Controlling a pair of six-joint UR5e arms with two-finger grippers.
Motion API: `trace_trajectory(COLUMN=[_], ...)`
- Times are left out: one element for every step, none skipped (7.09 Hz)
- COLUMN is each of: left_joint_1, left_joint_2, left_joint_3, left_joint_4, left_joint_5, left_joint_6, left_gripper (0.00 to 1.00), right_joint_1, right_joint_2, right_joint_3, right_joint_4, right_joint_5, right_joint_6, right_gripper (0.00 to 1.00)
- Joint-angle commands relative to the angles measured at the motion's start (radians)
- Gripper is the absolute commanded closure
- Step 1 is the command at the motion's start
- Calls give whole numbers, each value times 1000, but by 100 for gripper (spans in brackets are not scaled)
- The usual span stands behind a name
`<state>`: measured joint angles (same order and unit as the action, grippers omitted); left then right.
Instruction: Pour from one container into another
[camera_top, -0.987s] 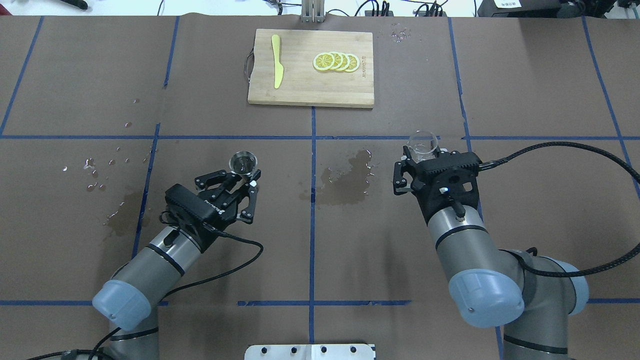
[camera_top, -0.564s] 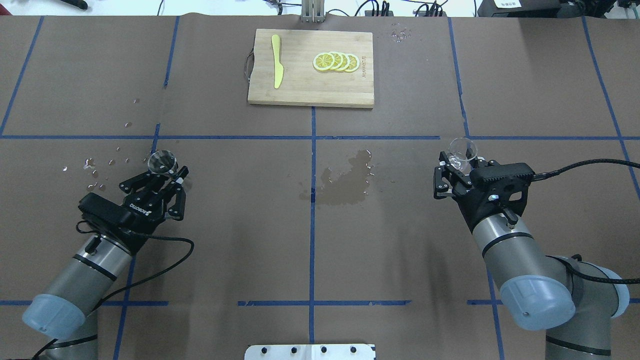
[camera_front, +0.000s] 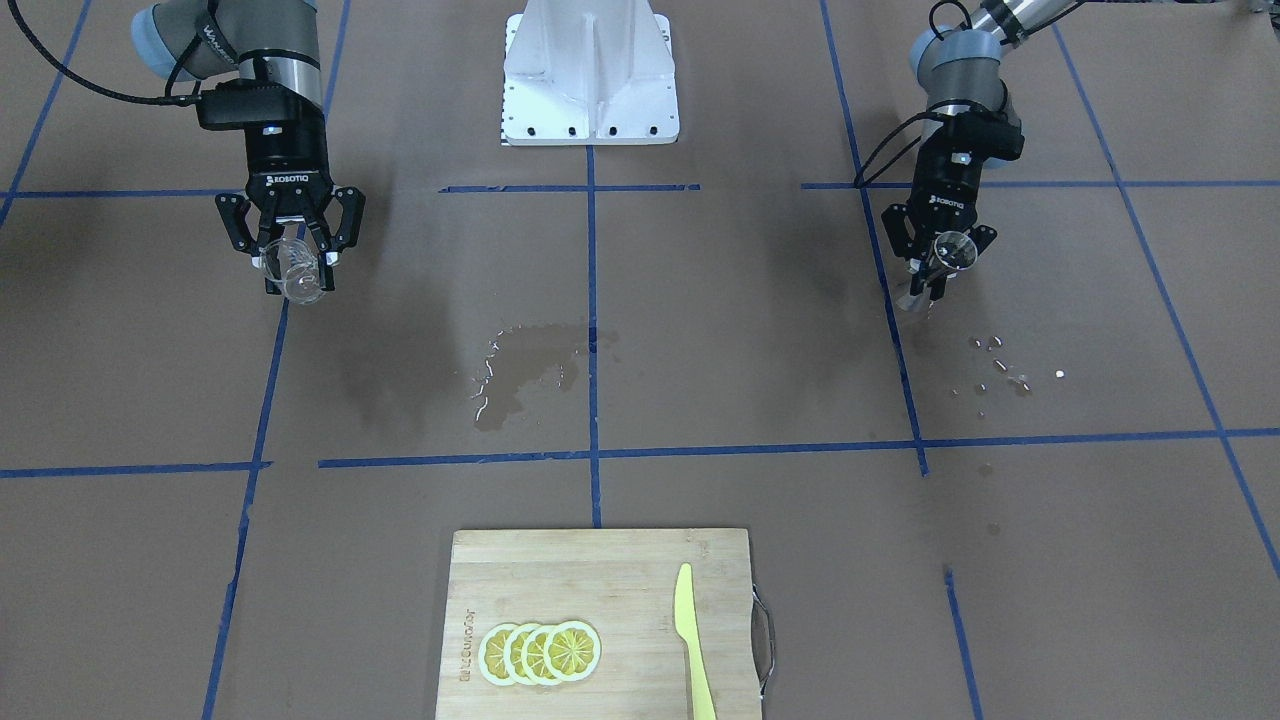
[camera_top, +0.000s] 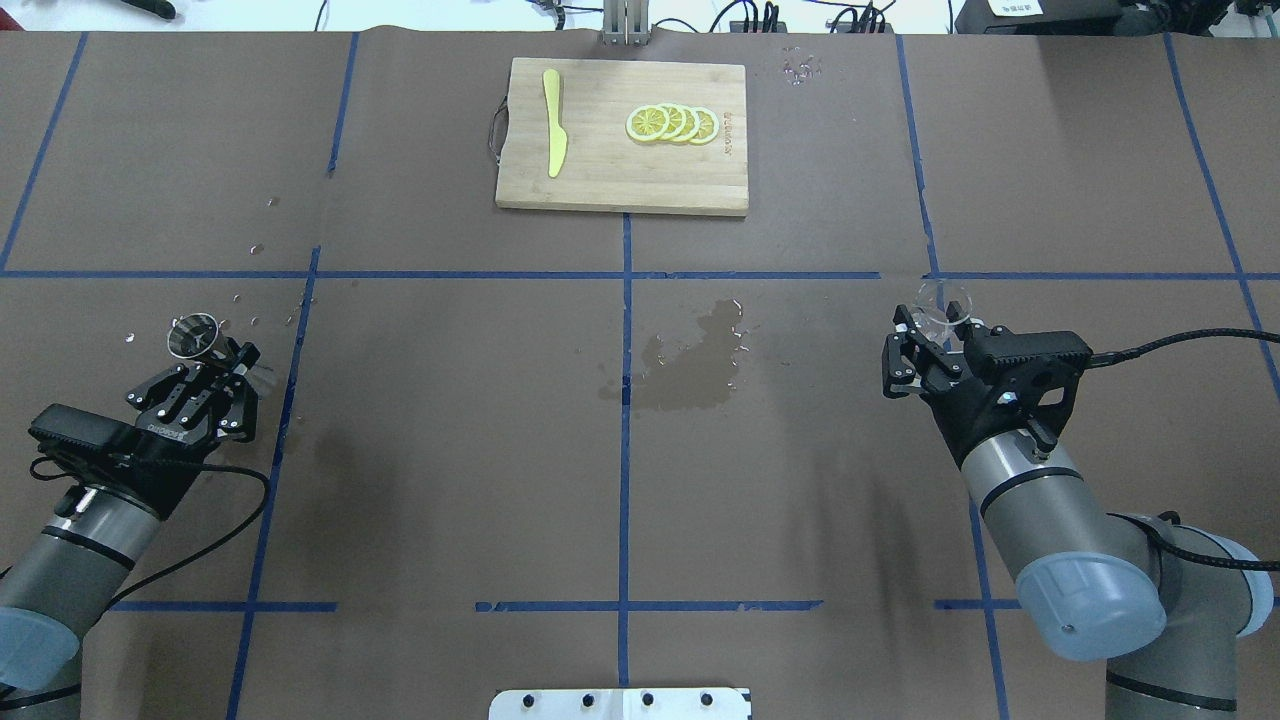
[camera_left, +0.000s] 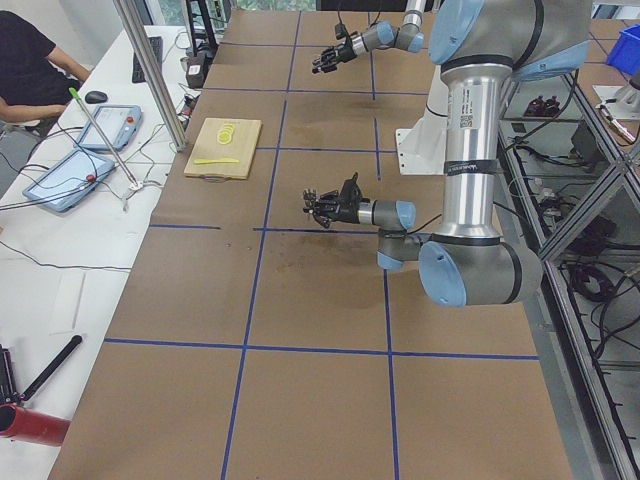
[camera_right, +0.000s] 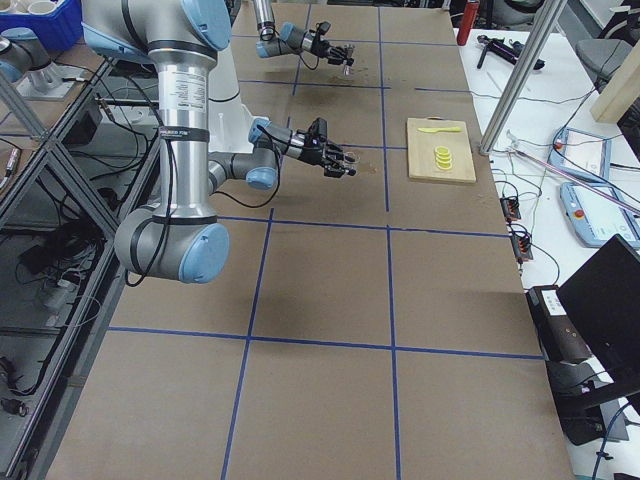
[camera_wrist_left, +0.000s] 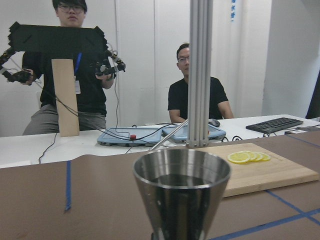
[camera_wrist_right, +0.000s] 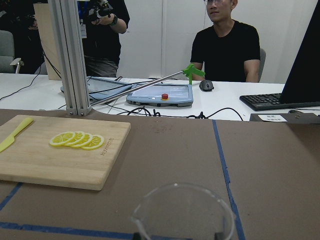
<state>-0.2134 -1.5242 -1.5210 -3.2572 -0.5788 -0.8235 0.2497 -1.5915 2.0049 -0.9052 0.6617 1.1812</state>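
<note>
Tumbler (camera_front: 297, 277) in right jaws, jigger (camera_front: 953, 251) in left

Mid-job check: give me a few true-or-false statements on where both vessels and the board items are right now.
1. The left pincer grips the jigger. True.
2. The tumbler stands on the table. False: the right pincer holds it.
3. The lemon slices lie on the cutting board. True.
4. The yellow knife lies in the wet patch. False: it lies on the cutting board.
</note>
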Motion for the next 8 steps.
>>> trace_trajectory(left_joint_1=[9,11,28,45,49,78,109,118], left_joint_2=[18,18,18,18,16,16,16,16], left_joint_3=[53,97,96,94,88,88,88,87], left_joint_4=[7,10,25,27,30,30,31,49], left_joint_5=[8,13,46,72,92,140,157,163], left_joint_6=[-98,-167,-175,-174,-171,-158,-148,-145], left_gripper=[100,100,100,100,100,100,100,100], right_joint_1=[-1,-1,-1,-1,-3,-3,-3,-3], right_joint_2=[-1,-1,-1,-1,1,1,2,2], right_joint_3=[-12,-20,-23,-23,-23,-25,-25,-28], right_joint_4=[2,2,2,2,2,2,2,0], right_joint_5=[-1,-1,-1,-1,-1,-1,-1,-1], right_joint_6=[2,2,2,2,2,2,2,2], right_gripper=[93,93,93,93,93,93,93,93])
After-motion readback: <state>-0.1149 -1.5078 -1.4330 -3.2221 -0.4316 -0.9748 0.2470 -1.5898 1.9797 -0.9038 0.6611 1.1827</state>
